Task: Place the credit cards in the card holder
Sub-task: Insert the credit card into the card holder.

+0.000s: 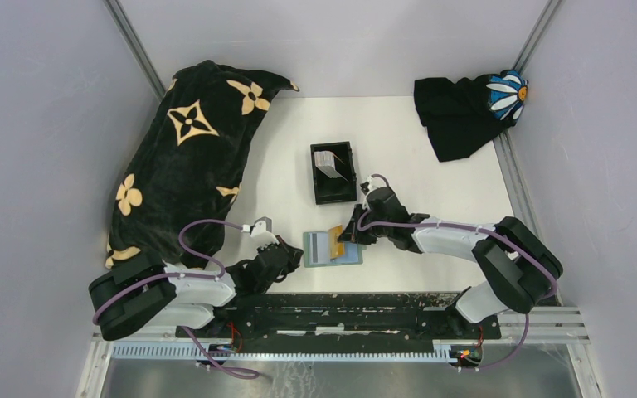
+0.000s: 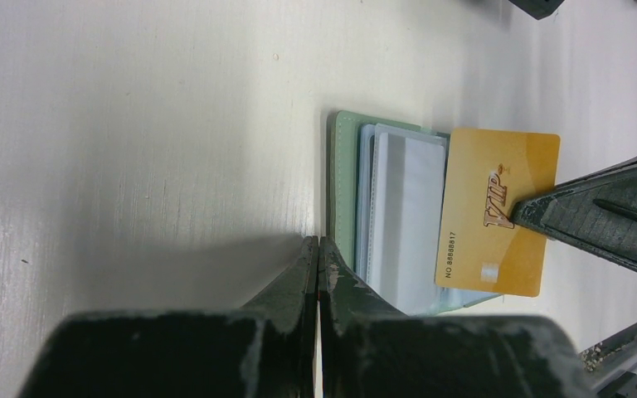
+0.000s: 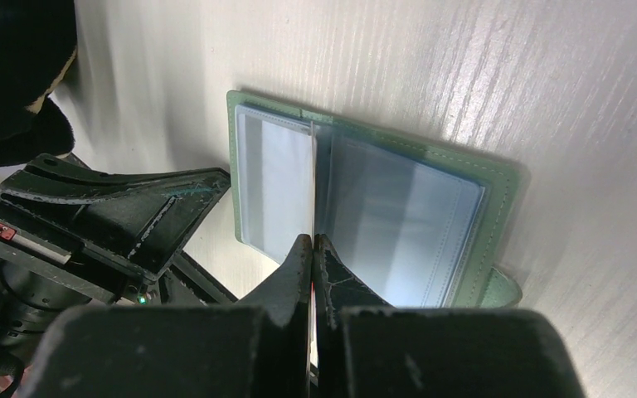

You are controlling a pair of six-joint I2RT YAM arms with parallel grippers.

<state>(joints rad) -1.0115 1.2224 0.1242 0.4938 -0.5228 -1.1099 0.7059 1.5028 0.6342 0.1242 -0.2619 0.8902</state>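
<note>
While your right tool (image 3: 313,242) is clamped on the gold card (image 2: 489,182) over the unfolded green card holder (image 2: 344,191) on the desk (image 2: 133,124), treat the card as light, stiff and slick: pinch one edge. Your left tool (image 2: 317,245) is pressed together beside the holder.

The gold card (image 2: 498,211) was smooth, glossy plastic. The green card holder (image 2: 344,182) had a matt, stitched, leather-like cover and clear, shiny plastic sleeves (image 3: 398,224). The table (image 2: 133,124) showed a matt, finely grained white surface.

Gold card (image 2: 498,211) pinched in my right gripper (image 3: 313,242): "VIP" on face; "NO 88888817" along one edge.
</note>
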